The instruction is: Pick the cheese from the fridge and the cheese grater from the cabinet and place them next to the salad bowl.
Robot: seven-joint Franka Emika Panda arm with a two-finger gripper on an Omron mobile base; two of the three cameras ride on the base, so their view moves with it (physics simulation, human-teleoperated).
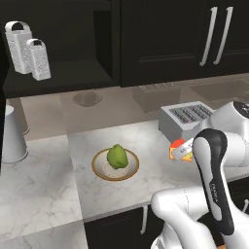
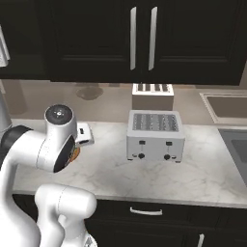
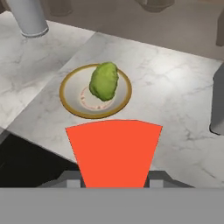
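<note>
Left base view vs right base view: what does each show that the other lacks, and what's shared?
Left base only: the salad bowl with its lettuce, the cheese grater beside a taller grater on the open cabinet shelf, and the cheese at the claw.

Right base only: a clear reflection of the toaster in the backsplash, and a sink edge.

Shared: the silver toaster, the marble counter, closed black cabinets.
</note>
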